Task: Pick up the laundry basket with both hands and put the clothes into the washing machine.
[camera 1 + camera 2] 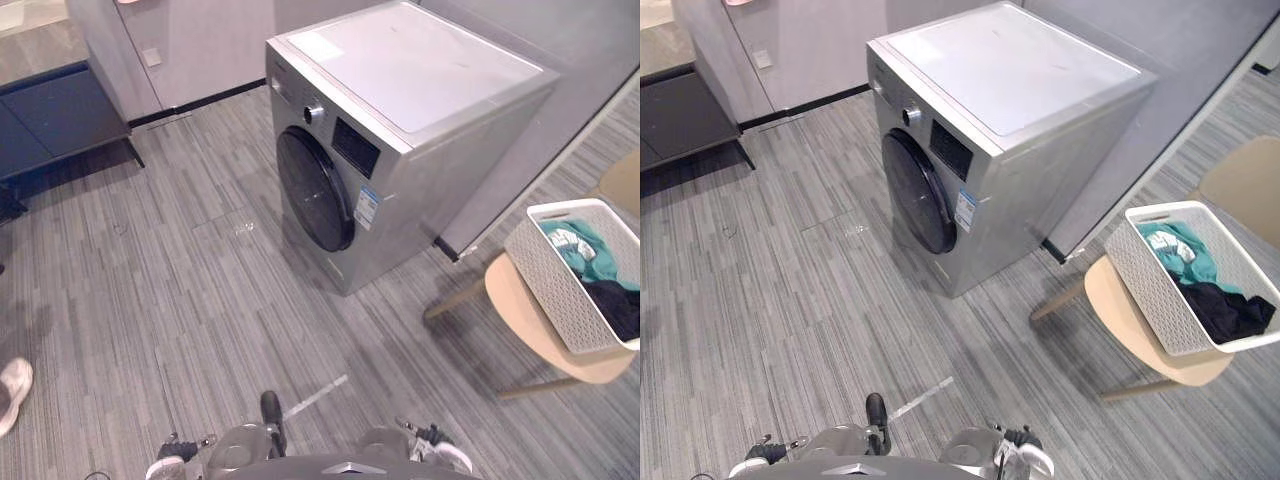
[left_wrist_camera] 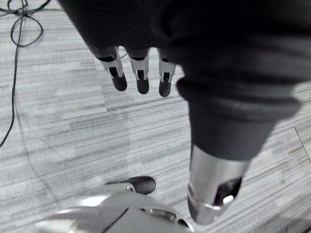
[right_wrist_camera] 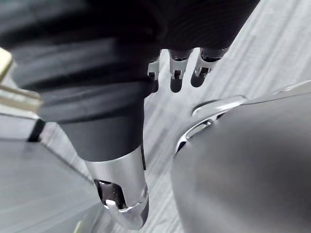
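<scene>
Presently listed, item one: laundry basket (image 1: 1145,275), white plastic, rectangular, its walls pierced in a fine lattice and its top open. It holds a teal garment (image 1: 1185,255) at the end nearer the washing machine (image 1: 1020,120) and a black garment (image 1: 1230,310) at the other end, both lying below the rim. The basket stands on the seat of a tan chair (image 1: 1120,310) with wooden legs, to my right, beside the silver front-loading machine, whose dark round door (image 1: 918,190) is closed. Item two: my left hand (image 2: 142,73), fingers straight and hanging down over the grey striped floor (image 1: 180,280), holding nothing. Item three: my right hand (image 3: 176,73), likewise slack with its fingers extended, holding nothing. The basket is well apart from both hands, ahead and off to the right.
</scene>
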You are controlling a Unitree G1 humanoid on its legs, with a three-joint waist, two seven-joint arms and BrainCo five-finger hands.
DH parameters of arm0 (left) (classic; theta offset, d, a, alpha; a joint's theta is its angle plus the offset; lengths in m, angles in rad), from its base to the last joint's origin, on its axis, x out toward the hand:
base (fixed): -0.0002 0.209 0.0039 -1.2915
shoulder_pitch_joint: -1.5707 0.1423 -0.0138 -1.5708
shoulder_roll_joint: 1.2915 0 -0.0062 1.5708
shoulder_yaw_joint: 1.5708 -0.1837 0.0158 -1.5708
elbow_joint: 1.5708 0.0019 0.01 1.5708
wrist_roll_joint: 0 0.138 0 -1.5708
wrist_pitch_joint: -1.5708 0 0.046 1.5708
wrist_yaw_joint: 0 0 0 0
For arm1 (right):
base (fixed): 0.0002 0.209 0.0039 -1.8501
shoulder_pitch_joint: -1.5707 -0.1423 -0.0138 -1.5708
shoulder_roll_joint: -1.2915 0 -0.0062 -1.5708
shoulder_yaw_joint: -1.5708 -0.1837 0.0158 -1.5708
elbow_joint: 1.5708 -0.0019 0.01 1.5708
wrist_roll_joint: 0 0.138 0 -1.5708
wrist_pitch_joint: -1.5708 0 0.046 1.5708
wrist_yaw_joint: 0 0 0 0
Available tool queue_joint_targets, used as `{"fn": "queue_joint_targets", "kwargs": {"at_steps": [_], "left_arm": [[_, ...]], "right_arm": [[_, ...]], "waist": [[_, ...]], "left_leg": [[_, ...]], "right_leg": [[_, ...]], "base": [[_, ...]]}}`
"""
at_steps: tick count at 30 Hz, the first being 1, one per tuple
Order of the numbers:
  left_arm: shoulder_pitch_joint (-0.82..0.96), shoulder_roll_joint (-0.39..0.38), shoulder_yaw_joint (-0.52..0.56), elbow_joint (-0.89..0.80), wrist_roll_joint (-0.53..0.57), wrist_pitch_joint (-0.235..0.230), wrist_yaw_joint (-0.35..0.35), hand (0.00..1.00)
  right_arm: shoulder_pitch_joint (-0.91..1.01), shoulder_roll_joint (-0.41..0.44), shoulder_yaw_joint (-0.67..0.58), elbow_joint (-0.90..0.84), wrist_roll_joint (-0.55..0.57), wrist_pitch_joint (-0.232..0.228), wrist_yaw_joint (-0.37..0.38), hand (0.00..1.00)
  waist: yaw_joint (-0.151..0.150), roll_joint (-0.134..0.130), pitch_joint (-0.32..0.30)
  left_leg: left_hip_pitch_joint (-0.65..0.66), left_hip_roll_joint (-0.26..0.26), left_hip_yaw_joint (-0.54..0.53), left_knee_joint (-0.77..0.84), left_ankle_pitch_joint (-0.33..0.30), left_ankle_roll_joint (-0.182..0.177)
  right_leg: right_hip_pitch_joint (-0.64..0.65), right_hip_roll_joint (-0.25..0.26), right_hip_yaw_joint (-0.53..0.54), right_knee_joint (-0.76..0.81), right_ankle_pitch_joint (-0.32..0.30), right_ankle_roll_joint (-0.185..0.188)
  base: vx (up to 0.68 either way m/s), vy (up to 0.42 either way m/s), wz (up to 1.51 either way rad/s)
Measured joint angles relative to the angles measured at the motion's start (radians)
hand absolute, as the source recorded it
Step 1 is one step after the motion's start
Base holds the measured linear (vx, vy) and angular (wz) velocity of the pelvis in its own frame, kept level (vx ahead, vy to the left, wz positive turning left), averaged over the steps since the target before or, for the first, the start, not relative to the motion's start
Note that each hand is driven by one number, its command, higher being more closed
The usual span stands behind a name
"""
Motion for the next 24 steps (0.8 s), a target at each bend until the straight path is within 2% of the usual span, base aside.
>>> {"fn": "queue_joint_targets", "kwargs": {"at_steps": [1,2,3,4,5,6,7,8,10,12,17,18,24], "left_arm": [[0.004,0.002,0.003,0.000,0.000,0.001,0.000,0.00],[0.004,0.004,0.009,0.000,0.000,0.001,0.000,0.00],[0.005,0.005,0.009,0.001,0.002,0.004,-0.002,0.00],[0.005,0.003,0.012,0.002,0.008,0.005,-0.002,0.00],[0.005,0.001,0.018,0.002,0.008,0.005,-0.002,0.00],[0.005,-0.006,0.059,0.005,0.009,0.006,-0.005,0.00],[0.007,-0.006,0.081,0.005,0.012,0.006,-0.006,0.00],[-0.002,-0.026,0.116,0.014,0.023,0.009,-0.006,0.00],[-0.004,-0.055,0.141,0.018,0.026,0.010,-0.007,0.00],[0.000,-0.080,0.173,0.020,0.016,0.012,-0.009,0.00],[0.011,-0.075,0.184,0.031,0.008,0.018,-0.026,0.00],[0.020,-0.060,0.158,0.041,0.008,0.027,-0.032,0.00],[0.020,-0.060,0.160,0.041,0.008,0.027,-0.033,0.00]], "right_arm": [[-0.011,0.025,0.026,-0.004,0.007,-0.008,0.003,0.00],[-0.016,0.038,0.043,-0.007,0.007,-0.011,0.003,0.00],[-0.019,0.044,0.052,-0.013,0.021,-0.019,0.011,0.00],[-0.018,0.047,0.055,-0.019,0.039,-0.028,0.022,0.00],[-0.019,0.047,0.056,-0.019,0.043,-0.029,0.026,0.00],[-0.014,0.049,0.054,-0.017,0.055,-0.029,0.041,0.00],[-0.007,0.053,0.051,-0.014,0.055,-0.029,0.044,0.00],[-0.002,0.045,0.038,-0.003,0.061,-0.030,0.045,0.00],[0.017,0.027,0.009,0.004,0.074,-0.024,0.045,0.00],[0.030,0.017,-0.010,0.004,0.075,-0.019,0.045,0.00],[0.043,0.023,-0.048,0.033,0.090,-0.008,0.048,0.00],[0.048,0.015,-0.110,0.082,0.131,0.005,0.079,0.00],[0.048,0.016,-0.122,0.083,0.131,0.006,0.079,0.00]], "waist": [[0.004,-0.019,-0.005],[0.008,-0.025,-0.007],[0.006,-0.026,-0.007],[0.005,-0.025,-0.006],[0.006,-0.025,-0.006],[0.004,-0.033,-0.013],[0.004,-0.045,-0.020],[-0.003,-0.030,-0.026],[0.001,0.004,-0.043],[0.009,0.027,-0.057],[0.011,0.019,-0.076],[0.010,0.019,-0.111],[0.010,0.019,-0.111]], "left_leg": [[0.017,0.014,-0.009,0.001,-0.012,0.008],[0.026,0.021,-0.013,0.001,-0.016,0.007],[0.042,0.034,-0.027,0.002,-0.023,0.002],[0.058,0.041,-0.031,0.001,-0.028,-0.004],[0.064,0.042,-0.031,0.001,-0.029,-0.004],[0.062,0.030,-0.032,0.002,-0.033,-0.013],[0.061,0.017,-0.034,0.000,-0.037,-0.019],[0.068,0.026,-0.055,-0.008,-0.040,-0.030],[0.083,0.045,-0.048,-0.035,-0.029,-0.047],[0.109,0.070,-0.033,-0.065,-0.010,-0.068],[0.148,0.094,-0.025,-0.093,-0.011,-0.083],[0.151,0.075,-0.028,-0.099,-0.018,-0.069],[0.149,0.076,-0.028,-0.099,-0.018,-0.070]], "right_leg": [[-0.022,0.048,0.044,0.058,-0.052,0.034],[-0.032,0.079,0.057,0.074,-0.086,0.049],[-0.037,0.141,0.064,0.069,-0.142,0.061],[-0.037,0.193,0.057,0.014,-0.172,0.062],[-0.036,0.210,0.051,-0.031,-0.176,0.059],[-0.021,0.236,0.057,-0.189,-0.126,0.032],[-0.021,0.231,0.058,-0.240,-0.078,0.030],[-0.001,0.237,0.042,-0.255,-0.076,0.051],[0.014,0.257,0.028,-0.299,-0.072,0.046],[0.037,0.288,0.026,-0.334,-0.063,0.040],[0.094,0.321,0.023,-0.407,-0.049,0.034],[0.146,0.316,0.027,-0.527,0.011,0.047],[0.147,0.316,0.025,-0.533,0.011,0.047]], "base": [[0.17,-0.045,0.12],[0.13,-0.113,0.20],[0.12,-0.117,0.25],[0.12,-0.114,0.27],[0.11,-0.139,0.17],[0.08,-0.124,0.08],[0.10,-0.145,0.25],[0.13,-0.104,0.28],[0.18,-0.092,0.13],[0.22,-0.117,-0.13],[0.10,-0.045,-0.06],[0.04,0.003,0.01],[0.00,0.000,0.01]]}}
